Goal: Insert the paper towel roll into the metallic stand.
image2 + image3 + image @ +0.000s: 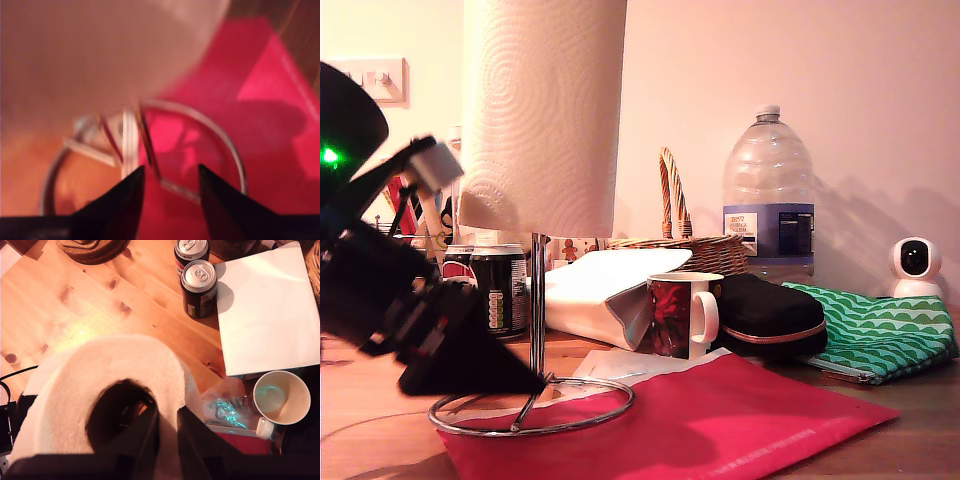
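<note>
The paper towel roll [542, 115] hangs upright high over the table, its top cut off by the picture's edge. From above, the paper towel roll [75, 385] shows its hollow core. My second gripper [167, 414] is shut on the roll's wall, one finger inside the core and one outside. The metallic stand [536, 300] stands below on its ring base, and its upright vanishes at the roll's lower end. My first gripper [525, 385] sits low at the exterior view's left. My first gripper [170, 170] is open, close to the metallic stand [222, 137], which it is not holding.
A red mat [720, 420] lies under the ring. Behind it are two cans [505, 290], a white folded bag [605, 290], a mug [680, 315], a black case [770, 315], a basket [690, 245], a water bottle [769, 195], a green pouch [875, 335] and a small camera [915, 265].
</note>
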{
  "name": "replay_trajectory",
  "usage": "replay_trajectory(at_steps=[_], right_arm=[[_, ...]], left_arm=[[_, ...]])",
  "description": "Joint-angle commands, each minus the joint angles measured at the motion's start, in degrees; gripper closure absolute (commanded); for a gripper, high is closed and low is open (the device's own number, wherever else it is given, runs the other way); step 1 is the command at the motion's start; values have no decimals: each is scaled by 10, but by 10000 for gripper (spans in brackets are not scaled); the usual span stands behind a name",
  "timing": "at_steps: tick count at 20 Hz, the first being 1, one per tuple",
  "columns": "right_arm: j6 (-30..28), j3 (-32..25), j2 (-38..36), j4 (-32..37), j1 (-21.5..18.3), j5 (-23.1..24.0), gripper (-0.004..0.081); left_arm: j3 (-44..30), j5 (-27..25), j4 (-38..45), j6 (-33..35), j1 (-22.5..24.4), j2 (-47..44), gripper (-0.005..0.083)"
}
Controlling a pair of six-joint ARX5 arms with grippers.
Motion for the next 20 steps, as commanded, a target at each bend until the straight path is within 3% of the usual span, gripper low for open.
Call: replay_trajectory(at_steps=[1,10,20], right_arm=[[-2,-5,8,10,2,2,783],[-3,-5,8,10,2,2,783],[-2,-5,8,9,3,4,783]], left_arm=[[-11,-12,-8,-9,-2,-3,450],[-11,-26,-70,-40,-3,-93,452],[-11,-54,-235,-97,-3,-264,489]])
